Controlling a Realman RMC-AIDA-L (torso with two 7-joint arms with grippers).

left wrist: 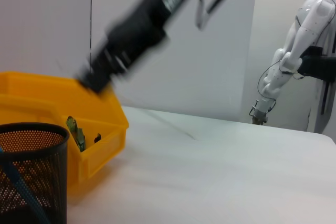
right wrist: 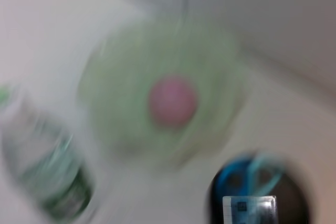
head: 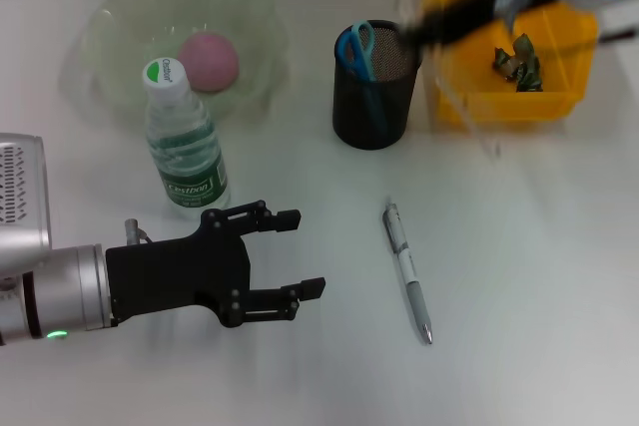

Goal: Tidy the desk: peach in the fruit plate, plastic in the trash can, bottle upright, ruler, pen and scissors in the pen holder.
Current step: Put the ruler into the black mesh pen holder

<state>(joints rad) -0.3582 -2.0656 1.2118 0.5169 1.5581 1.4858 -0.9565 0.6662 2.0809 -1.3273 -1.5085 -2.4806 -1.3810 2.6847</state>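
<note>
The pink peach (head: pixel 208 60) (right wrist: pixel 172 100) lies in the pale green fruit plate (head: pixel 120 17). The bottle (head: pixel 185 142) stands upright in front of the plate. Blue scissors (head: pixel 356 47) stick out of the black mesh pen holder (head: pixel 371 107) (left wrist: pixel 31 171). The crumpled plastic (head: pixel 516 62) (left wrist: pixel 76 132) lies in the yellow trash can (head: pixel 559 97). The pen (head: pixel 407 271) lies flat on the table. My left gripper (head: pixel 305 253) is open and empty, low beside the bottle. My right gripper (head: pixel 419 27) is motion-blurred above the pen holder. A clear labelled strip, apparently the ruler (right wrist: pixel 249 209), shows over the holder's mouth.
The white table runs to a wall behind the plate and the trash can. Another white robot (left wrist: pixel 299 40) stands beyond the table's far side. Bare table surface lies around the pen.
</note>
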